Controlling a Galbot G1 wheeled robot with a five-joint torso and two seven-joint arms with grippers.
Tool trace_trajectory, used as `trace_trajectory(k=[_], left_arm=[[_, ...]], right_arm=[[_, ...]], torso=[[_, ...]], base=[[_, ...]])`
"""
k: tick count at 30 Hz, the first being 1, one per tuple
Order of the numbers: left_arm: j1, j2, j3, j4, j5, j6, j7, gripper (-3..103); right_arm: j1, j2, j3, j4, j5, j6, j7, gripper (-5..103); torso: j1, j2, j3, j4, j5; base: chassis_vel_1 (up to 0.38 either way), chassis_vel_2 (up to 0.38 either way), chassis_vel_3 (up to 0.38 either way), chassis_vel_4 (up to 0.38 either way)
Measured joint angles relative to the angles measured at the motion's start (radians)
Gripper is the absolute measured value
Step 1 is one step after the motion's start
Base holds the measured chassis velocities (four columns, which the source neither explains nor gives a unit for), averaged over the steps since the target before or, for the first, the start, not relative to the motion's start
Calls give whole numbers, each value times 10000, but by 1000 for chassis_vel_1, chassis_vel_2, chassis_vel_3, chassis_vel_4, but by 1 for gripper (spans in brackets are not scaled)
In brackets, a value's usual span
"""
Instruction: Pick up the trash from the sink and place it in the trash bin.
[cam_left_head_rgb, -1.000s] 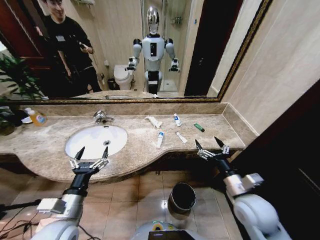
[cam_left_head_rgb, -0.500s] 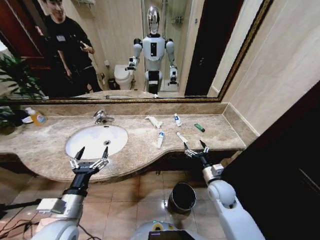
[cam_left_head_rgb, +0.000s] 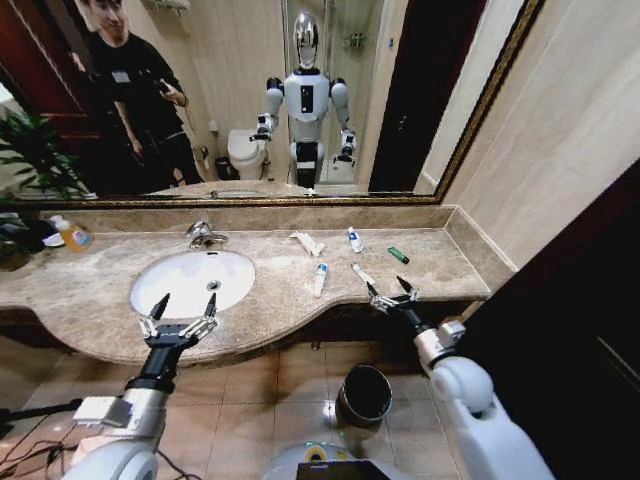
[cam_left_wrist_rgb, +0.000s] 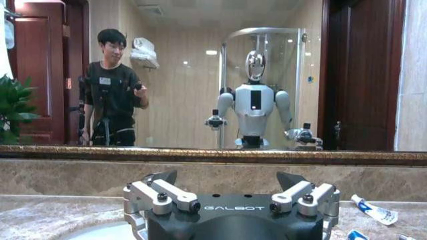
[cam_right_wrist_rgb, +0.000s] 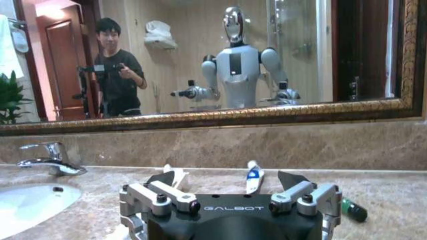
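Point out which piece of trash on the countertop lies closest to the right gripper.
The small white tube just beyond the open right gripper; one other tube lies to its left, and the last tube, white packet and green stick lie farther back toward the mirror.

Bathroom. Large mirror with dark gold-trimmed frame spans the wall above the counter, marble backsplash strip under it. Beige tiled wall on the right, dark wood panel in front of it. Floor is glossy brown tile. Green plant at far left. Mirror reflection shows a toilet, a glass shower enclosure, dark red wood doors, a ceiling light glare.
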Motion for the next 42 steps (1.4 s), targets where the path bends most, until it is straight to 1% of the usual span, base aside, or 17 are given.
trace_trajectory(k=[4,5,8,11,12,15,16,19,20,23,24,25,27,31,33,39,42], left_arm=[[0,0,1,-1,0,0,0,100],[0,0,1,0,0,0,0,100],[0,0,0,0,0,0,0,100],[0,0,1,-1,0,0,0,100],[0,0,1,-1,0,0,0,100],[-1,0,1,0,0,0,0,100],[-1,0,1,0,0,0,0,100],[0,0,1,0,0,-1,0,100],[0,0,1,0,0,-1,0,100],[0,-1,0,0,0,0,-1,100],[0,-1,0,0,0,0,-1,100],[0,0,1,0,0,0,0,100],[0,-2,1,0,0,0,-1,100],[0,0,1,0,0,0,0,100],[0,0,1,0,0,0,0,100],[0,0,0,0,0,0,0,100],[0,0,1,0,0,0,0,100]], right_arm=[[113,-271,74,-313,228,181,-267,100],[283,-514,105,-637,449,270,-534,100],[540,-732,77,-962,609,292,-679,100],[1647,-1300,-160,-2069,867,161,-1083,100],[1647,-1300,-160,-2069,867,161,-1083,100],[2812,-1629,-435,-3301,942,74,-1427,100],[2812,-1629,-435,-3301,942,74,-1427,100],[3947,-1843,-769,-4639,941,-102,-1760,100],[3947,-1843,-769,-4639,941,-102,-1760,100],[4856,-2163,-1056,-5775,727,-504,-2214,100],[4856,-2163,-1056,-5775,727,-504,-2214,100],[5445,-2302,-1274,-6362,522,-657,-2457,100],[6165,-2422,-1614,-7051,390,-811,-2632,100],[6682,-2488,-1904,-7554,320,-901,-2779,100],[7149,-2481,-2233,-8202,138,-954,-3021,100],[7335,-2249,-2297,-8812,-143,-889,-3282,100],[7433,-2161,-2292,-9034,-233,-854,-3341,100]], torso=[[0,0,0,0,2],[0,0,0,-2,2],[0,0,0,-2,1],[0,0,0,-1,2],[0,0,0,-1,2],[0,-1,1,0,1],[0,-1,1,0,1],[2,-1,2,1,2],[2,-1,2,1,2],[1,0,2,-2,1],[1,0,2,-2,1],[1,0,2,-2,1],[1,-1,1,-1,0],[2,-1,2,3,-2],[2,-1,2,1,0],[1,-1,1,0,4],[1,-1,1,0,-1]], base=[[0,0,0,0],[0,0,0,0],[0,0,0,0],[0,0,0,0],[0,0,0,0],[0,0,0,0],[0,0,0,0],[0,0,0,0],[0,0,0,0],[0,0,0,0],[0,0,0,0],[0,0,0,0],[0,0,0,0],[0,0,0,0],[0,0,0,0],[0,0,0,0],[0,0,0,0]])
